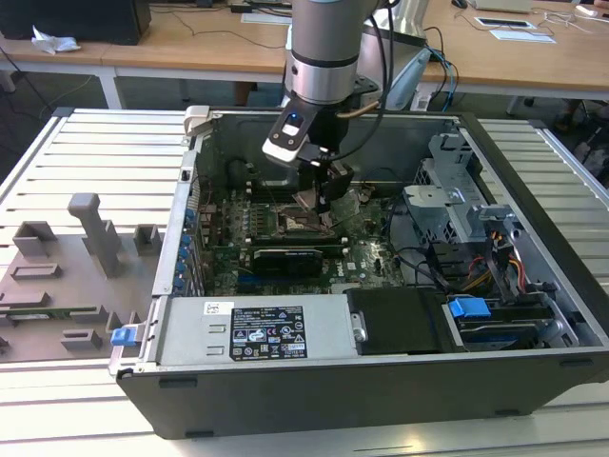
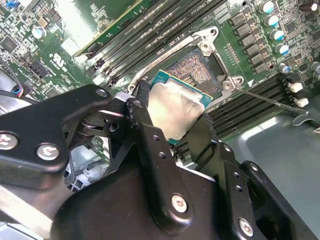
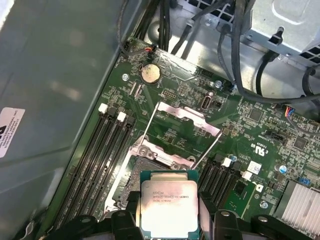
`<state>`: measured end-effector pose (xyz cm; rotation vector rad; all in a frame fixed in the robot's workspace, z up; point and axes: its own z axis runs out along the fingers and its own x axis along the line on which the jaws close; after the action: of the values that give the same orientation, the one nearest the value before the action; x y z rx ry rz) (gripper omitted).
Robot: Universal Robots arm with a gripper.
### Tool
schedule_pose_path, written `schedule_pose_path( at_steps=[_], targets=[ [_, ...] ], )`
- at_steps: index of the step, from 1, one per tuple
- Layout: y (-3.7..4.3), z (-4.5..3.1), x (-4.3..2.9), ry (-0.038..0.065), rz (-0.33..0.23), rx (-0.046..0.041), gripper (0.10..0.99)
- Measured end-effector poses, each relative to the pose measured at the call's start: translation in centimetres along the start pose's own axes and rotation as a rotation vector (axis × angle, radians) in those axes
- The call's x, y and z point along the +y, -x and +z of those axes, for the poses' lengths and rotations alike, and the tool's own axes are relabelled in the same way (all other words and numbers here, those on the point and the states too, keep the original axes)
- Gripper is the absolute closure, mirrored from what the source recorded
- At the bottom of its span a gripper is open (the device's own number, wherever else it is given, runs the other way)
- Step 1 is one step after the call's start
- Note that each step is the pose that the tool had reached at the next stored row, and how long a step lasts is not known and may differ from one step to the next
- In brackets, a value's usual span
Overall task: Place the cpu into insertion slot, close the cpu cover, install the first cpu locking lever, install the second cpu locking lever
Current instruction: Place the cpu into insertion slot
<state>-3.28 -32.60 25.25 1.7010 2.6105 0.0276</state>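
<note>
Inside the open computer case [image 1: 381, 390] on the slatted bench [image 1: 86, 152], the arm reached down over the green motherboard, its end effector [image 1: 324, 190] hanging just above the insertion slot [image 1: 290, 224]. In both wrist views the black fingers [image 2: 145, 125] were clamped on opposite edges of the cpu [image 2: 175, 107], pale metal top facing up and green edge showing along one side. The chip was tilted slightly in the second wrist view and sat over one corner of the insertion slot [image 2: 197, 70], whose contact field lay uncovered beyond it. I could not tell whether the chip touched the socket rim.

In the first wrist view the end effector [image 3: 168, 215] held the cpu [image 3: 168, 200] near the socket's edge. The cpu cover [image 3: 187, 114] stood swung open on the far side, green board visible through its window, with a thin wire lever raised on each side. Long black memory slots [image 3: 100, 150] flanked the socket, and a coin battery [image 3: 150, 73] sat further off.
</note>
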Motion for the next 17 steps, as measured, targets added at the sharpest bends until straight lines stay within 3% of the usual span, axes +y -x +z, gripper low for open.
schedule_pose_path(
  at_steps=[17],
  targets=[
    [0.00,0.00,0.00,-0.002,0.095,-0.0039,0.545]
  ],
)
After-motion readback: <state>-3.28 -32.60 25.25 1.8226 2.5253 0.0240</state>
